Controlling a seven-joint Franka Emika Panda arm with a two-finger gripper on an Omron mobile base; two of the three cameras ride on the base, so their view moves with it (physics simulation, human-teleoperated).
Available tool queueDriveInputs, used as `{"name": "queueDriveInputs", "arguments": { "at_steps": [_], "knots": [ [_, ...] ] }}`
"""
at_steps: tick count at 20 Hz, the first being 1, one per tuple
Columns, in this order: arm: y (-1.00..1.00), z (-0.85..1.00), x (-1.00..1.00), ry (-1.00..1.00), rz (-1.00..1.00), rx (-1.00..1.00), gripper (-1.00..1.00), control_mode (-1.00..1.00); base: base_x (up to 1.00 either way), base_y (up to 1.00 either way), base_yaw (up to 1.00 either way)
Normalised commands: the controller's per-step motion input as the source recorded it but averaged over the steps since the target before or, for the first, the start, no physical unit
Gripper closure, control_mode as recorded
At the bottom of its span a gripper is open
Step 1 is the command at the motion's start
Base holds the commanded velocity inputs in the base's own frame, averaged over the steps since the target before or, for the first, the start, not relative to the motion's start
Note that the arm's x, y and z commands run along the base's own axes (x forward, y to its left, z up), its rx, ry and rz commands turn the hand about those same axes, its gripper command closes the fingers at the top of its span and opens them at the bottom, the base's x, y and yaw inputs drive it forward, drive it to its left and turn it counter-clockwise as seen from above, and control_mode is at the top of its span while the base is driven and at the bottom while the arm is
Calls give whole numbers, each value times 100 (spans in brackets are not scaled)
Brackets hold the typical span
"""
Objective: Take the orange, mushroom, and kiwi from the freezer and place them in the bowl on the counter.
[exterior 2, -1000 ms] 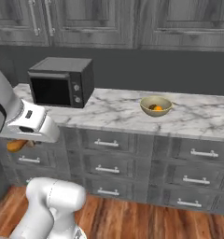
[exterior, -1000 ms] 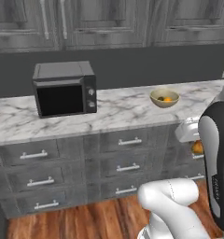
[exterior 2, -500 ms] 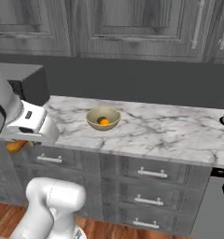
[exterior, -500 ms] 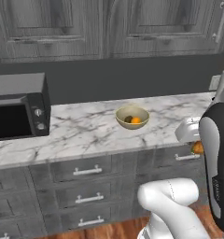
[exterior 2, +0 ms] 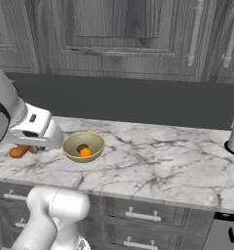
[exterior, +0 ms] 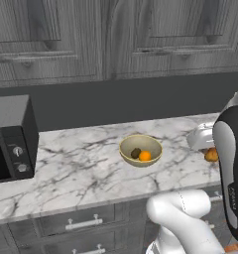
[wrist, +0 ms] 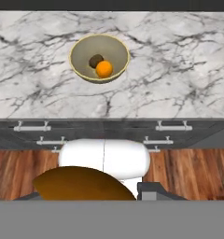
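Marble counter (exterior: 76,168) runs under grey wall cabinets, and on it sits the bowl (exterior: 141,138), which I take as my mark for everything else. Inside the bowl the orange (exterior: 145,156) lies touching the kiwi (exterior: 136,153), the kiwi on the side toward the microwave (exterior: 9,139), which stands well apart from the bowl at the far end. My gripper (exterior: 208,150) hangs on the other side of the bowl, apart from it and about level with its rim, and it is clenched on the mushroom (exterior: 211,156), the tan-brown piece that bulges at the bottom of the hand view. So, as I judge it, two of the three things are home and this is the last carry. To do it well I should bring the hand across above the bowl's rim, not at its height, so that I do not knock the bowl along the smooth top. Then I should centre over the free part of the bowl, beside the orange rather than on it, lower a little, and only then let go, since a small round piece dropped from high may bounce out.
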Motion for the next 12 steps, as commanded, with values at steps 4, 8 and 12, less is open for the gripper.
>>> {"name": "queueDriveInputs", "arguments": {
  "at_steps": [4,8,12],
  "knots": [
    [0,0,0,0,0,0,100,100,30,28,-21],
    [0,0,0,0,0,0,100,100,12,31,-11],
    [0,0,0,0,0,0,100,100,11,24,0]
  ]
}}
